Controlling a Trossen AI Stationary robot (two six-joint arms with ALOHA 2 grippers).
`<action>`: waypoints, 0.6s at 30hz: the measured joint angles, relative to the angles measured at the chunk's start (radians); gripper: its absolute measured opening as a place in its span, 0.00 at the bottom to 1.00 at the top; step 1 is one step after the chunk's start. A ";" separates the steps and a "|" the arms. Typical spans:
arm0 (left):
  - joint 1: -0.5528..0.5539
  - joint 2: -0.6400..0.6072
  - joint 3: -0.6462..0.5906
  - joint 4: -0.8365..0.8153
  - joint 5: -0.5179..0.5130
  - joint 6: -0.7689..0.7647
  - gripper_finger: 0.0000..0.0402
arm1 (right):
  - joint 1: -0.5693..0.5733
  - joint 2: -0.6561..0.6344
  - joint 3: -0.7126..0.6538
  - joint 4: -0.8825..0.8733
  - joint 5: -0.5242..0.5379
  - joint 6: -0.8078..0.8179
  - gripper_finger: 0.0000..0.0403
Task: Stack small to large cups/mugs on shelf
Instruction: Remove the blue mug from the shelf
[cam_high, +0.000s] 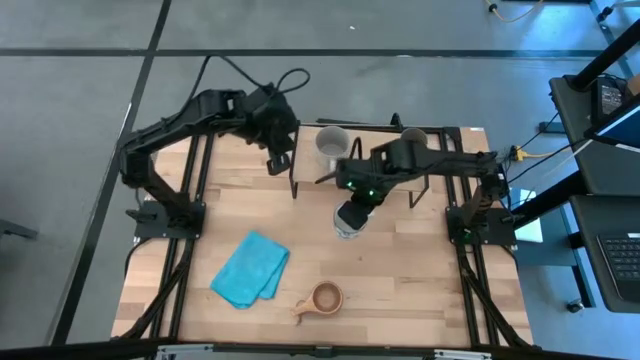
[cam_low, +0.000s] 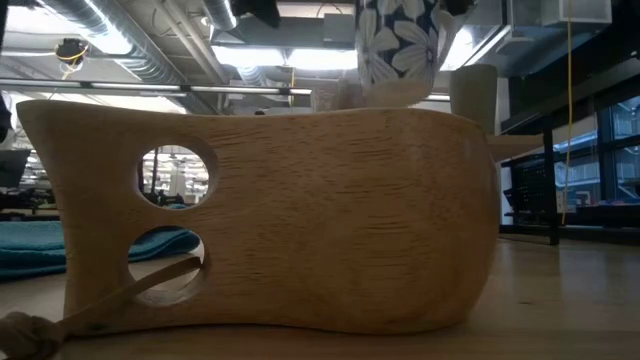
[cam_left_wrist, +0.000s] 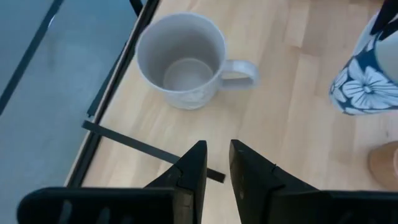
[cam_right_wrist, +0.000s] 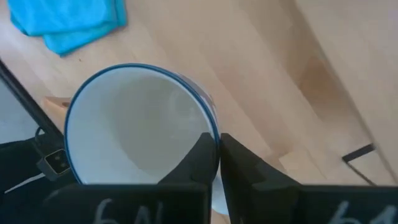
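Note:
My right gripper (cam_high: 350, 207) is shut on a white mug with blue flowers (cam_high: 348, 224), which hangs above the table in front of the shelf (cam_high: 370, 132). A grey mug (cam_high: 332, 148) stands on its base at the shelf's left end. An olive tumbler (cam_high: 412, 134) stands at the shelf's far right. The brown wooden cup (cam_high: 322, 298) rests on the table near the front edge and fills the low view (cam_low: 300, 220). My left gripper (cam_left_wrist: 216, 165) hovers left of the grey mug (cam_left_wrist: 183, 59), its fingers a little apart with nothing between them. My right gripper has the flowered mug by its blue rim (cam_right_wrist: 211, 121), one finger inside the mug and one outside, pinching the wall. The fingers come from above, pointing down. The mug hangs upright with its mouth up, lifted clear of the table (cam_low: 398, 50).
A crumpled blue cloth (cam_high: 250, 268) lies on the table at the front left. The shelf's thin black left leg stands between my two grippers. Bare tabletop lies to the right of the wooden cup.

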 joint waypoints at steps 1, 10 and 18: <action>-0.006 -0.022 -0.037 0.020 0.000 -0.008 0.16 | 0.006 0.000 -0.016 0.010 0.000 0.014 0.05; -0.058 -0.202 -0.371 0.184 -0.001 -0.116 0.16 | 0.053 0.000 -0.170 0.171 -0.004 0.133 0.05; -0.116 -0.262 -0.571 0.281 0.000 -0.194 0.16 | 0.056 0.002 -0.310 0.307 -0.021 0.214 0.05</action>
